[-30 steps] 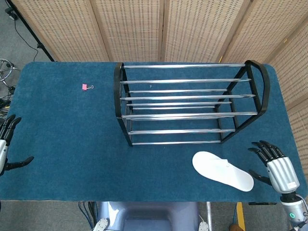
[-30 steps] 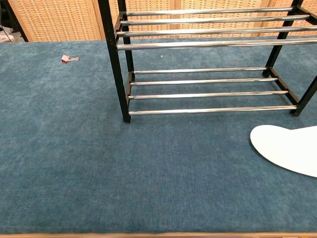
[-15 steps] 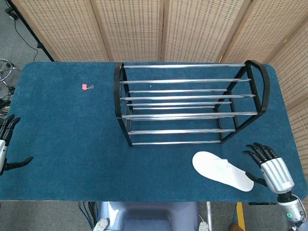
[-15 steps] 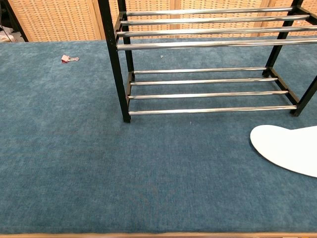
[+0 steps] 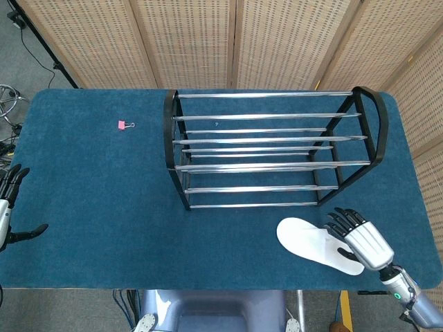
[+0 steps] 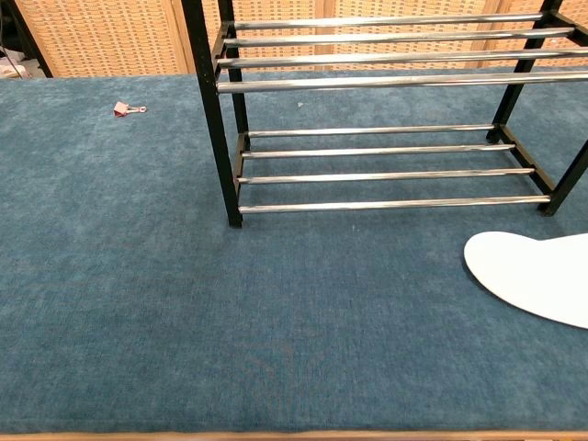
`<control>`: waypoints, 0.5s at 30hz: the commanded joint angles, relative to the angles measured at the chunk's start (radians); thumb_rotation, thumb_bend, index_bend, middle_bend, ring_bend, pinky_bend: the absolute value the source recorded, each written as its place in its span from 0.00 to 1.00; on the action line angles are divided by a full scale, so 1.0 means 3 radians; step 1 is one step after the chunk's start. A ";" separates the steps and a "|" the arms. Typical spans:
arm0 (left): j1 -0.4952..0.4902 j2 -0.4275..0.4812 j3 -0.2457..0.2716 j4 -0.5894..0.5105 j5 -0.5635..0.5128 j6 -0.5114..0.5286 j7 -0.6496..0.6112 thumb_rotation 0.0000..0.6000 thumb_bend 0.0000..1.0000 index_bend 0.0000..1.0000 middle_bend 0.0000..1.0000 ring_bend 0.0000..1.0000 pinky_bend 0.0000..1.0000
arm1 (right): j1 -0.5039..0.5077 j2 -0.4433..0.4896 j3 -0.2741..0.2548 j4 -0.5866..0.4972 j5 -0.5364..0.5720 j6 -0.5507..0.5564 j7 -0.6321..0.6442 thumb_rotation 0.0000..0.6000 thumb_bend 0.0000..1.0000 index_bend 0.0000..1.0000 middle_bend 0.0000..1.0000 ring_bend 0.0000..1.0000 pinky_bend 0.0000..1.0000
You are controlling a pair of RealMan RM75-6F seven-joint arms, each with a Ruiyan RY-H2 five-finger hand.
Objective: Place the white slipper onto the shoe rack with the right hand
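Since a second ago the right hand (image 5: pixel 361 241) has slid leftward from the bare cloth beside the white slipper (image 5: pixel 315 243) until it is over the slipper's right end; everything else sits where it did.

At the far left, the left hand (image 5: pixel 7 200) hangs just off the table's left edge, fingers spread and holding nothing, its thumb reaching onto the blue cloth. The table (image 5: pixel 90 207) carries a small pink binder clip (image 5: pixel 122 125) toward its far left part, well apart from everything else; the chest view shows the same clip (image 6: pixel 120 109) lying alone on the cloth.

Right of centre stands the shoe rack (image 5: pixel 270 149), black end frames joined by chrome bars, upright and bare. From the chest camera its lower tier (image 6: pixel 386 175) also holds nothing.

On the near side of the rack, toward the right, the slipper lies flat on the cloth, apart from the rack, its rounded end pointing left. Only that rounded end (image 6: pixel 528 276) shows in the chest view. The right hand is over the other end with fingers fanned out and dark fingertips (image 5: pixel 340 221) pointing far-left; it is not gripping the slipper, though the overhead angle leaves actual contact uncertain.
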 commanded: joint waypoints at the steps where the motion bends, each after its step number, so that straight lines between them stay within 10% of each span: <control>1: -0.0001 0.0001 -0.0007 0.0000 -0.0016 -0.0002 -0.0011 1.00 0.08 0.00 0.00 0.00 0.00 | 0.0099 -0.0138 -0.0047 0.0187 -0.0047 -0.0047 0.0067 1.00 0.05 0.33 0.24 0.17 0.24; 15: 0.0003 0.0012 -0.0014 0.0002 -0.0034 -0.0004 -0.0042 1.00 0.08 0.00 0.00 0.00 0.00 | 0.0213 -0.0472 -0.0120 0.0619 -0.0025 -0.0046 0.0188 1.00 0.12 0.42 0.36 0.22 0.31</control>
